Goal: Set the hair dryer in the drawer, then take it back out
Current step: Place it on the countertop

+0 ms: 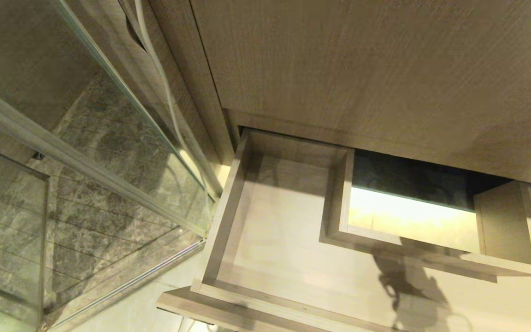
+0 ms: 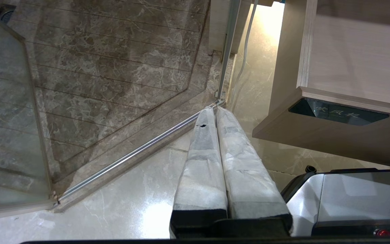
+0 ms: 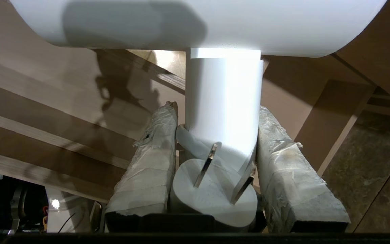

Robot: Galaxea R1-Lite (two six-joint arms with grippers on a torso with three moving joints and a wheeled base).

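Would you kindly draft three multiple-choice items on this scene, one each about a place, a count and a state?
1. Where is the handle of the small white hair dryer?
A. between the right gripper's padded fingers
B. on the floor tiles
C. lying in the drawer

2. How many metal prongs does the round white plug show?
A. one
B. two
C. four

3. What state is the wide light-brown wood-grain drawer in?
A. pushed shut
B. taken off its cabinet
C. pulled open with nothing lying on its visible floor

Answers:
1 A, the fingers press the handle from both sides.
2 B, two flat blades stand up from the plug's face.
3 C, the head view shows its bare bottom panel.
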